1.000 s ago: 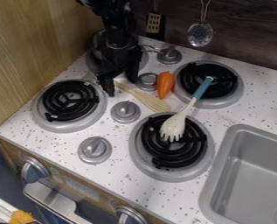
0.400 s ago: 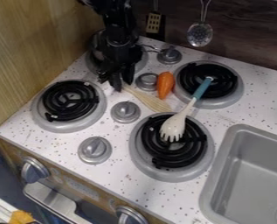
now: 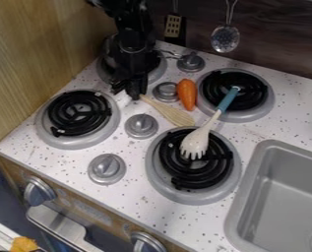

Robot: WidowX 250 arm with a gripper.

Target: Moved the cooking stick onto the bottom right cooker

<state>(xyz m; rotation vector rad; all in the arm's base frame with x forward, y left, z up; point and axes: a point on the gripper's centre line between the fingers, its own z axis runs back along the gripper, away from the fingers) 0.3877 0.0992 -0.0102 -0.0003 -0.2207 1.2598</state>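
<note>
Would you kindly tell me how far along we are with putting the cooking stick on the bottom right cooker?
Nothing looks finished for the wooden stick, likely the one meant: it lies on the counter beside the bottom right cooker. The gripper is at its handle end, though a grip is unclear. Moving it onto the cooker remains. The blue-handled utensil already has its head there.

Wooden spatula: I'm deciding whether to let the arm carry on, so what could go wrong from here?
The gripper is at the handle end of the spatula, so a lift from there might let the broad end droop or swing. The carrot lies close beside the spatula and could get knocked. The fork's head already rests on the bottom right burner, so a spatula set there may land on it and slide off.
</note>
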